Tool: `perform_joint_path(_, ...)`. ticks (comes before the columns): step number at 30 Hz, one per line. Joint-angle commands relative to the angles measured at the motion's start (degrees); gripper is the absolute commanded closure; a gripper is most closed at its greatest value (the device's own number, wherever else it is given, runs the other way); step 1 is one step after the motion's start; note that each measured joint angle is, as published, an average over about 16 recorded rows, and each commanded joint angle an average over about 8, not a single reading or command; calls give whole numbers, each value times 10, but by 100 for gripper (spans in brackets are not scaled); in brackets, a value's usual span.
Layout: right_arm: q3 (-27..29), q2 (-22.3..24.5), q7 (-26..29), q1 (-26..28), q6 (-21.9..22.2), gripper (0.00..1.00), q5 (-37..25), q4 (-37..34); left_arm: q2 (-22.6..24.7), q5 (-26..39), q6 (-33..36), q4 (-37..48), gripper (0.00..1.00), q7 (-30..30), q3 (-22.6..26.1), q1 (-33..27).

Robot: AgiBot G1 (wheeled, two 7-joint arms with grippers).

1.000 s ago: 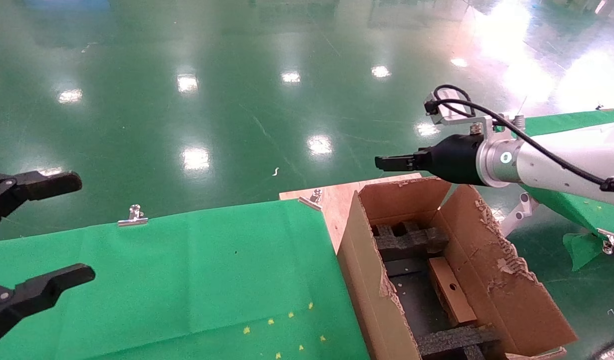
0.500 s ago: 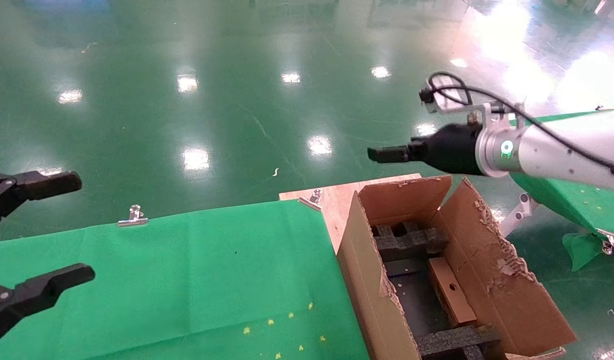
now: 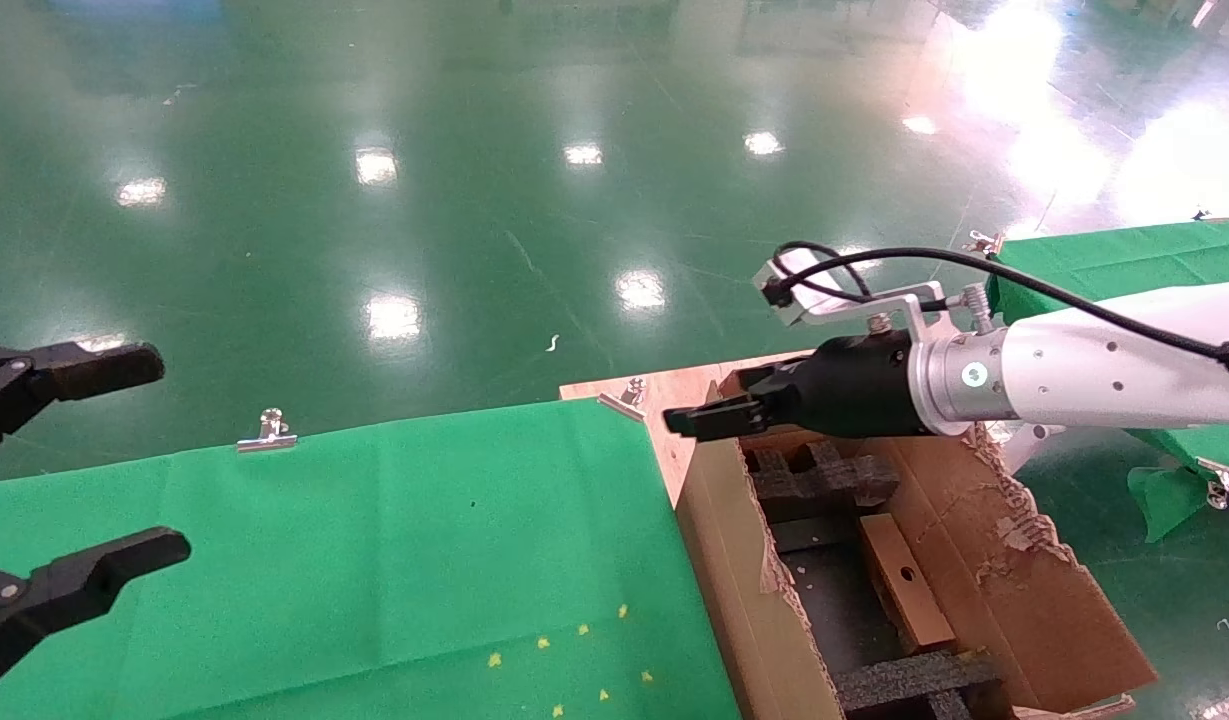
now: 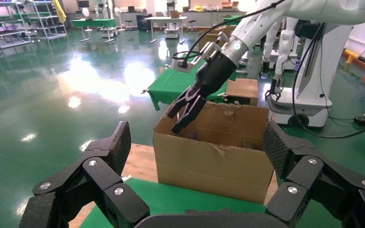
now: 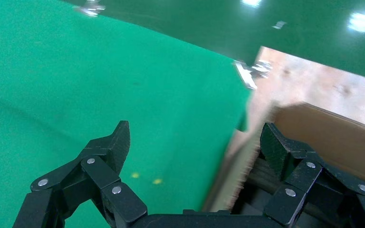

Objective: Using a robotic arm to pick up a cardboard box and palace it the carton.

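While jaws gape | flat scuffed cardboard box (image 3: 904, 580) | inside ragged corrugated carton (image 3: 734, 560)

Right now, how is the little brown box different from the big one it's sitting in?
The cardboard box is small, flat and closed, with a round hole in its face; the carton is much larger and open at the top. The cardboard box's edges look clean, while the carton's flaps are ragged and torn. The carton holds black foam inserts; the cardboard box lies between them. Both are brown cardboard.
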Motion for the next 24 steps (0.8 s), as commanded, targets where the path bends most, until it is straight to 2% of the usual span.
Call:
perform_joint_path(1, 24, -2, -32, -14, -17, 0, 21, -2, 0, 0, 0, 0, 0, 0, 0, 0)
perform_joint_path(24, 295, -29, -397, -176, -207, 0, 266, -21, 0, 0, 0, 0, 0, 0, 0, 0)
